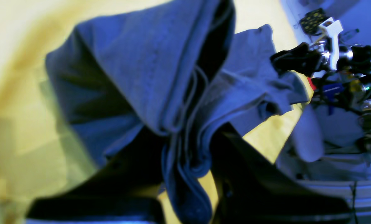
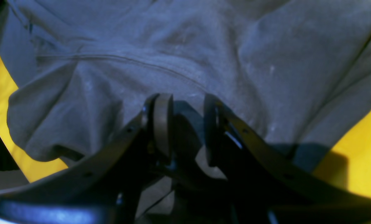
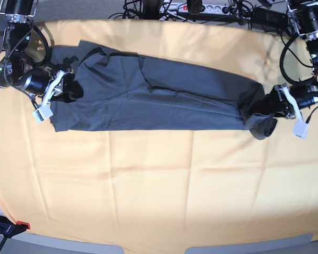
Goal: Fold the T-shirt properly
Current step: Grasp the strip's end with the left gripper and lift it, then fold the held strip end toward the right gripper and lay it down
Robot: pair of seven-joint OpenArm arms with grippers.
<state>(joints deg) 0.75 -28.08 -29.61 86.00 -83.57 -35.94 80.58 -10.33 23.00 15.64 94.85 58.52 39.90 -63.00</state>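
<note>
Left gripper (image 3: 261, 106) is clenching the right end of the long-folded dark slate-grey cotton T-shirt (image 3: 159, 98), bunching it to lift; right gripper (image 2: 188, 124), jaws parted, is hovering at the left end, gripping nothing.

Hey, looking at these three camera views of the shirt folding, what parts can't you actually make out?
- Left wrist view: the left tool is dark and blurred, buried in bunched T-shirt, so its tips are hidden.
- Right wrist view: the fabric between the right tool pads is in shadow; contact unclear.
- Base view: the neck label is hidden by folded cloth, and the yellow tablecloth runs off the frame's edges.
</note>
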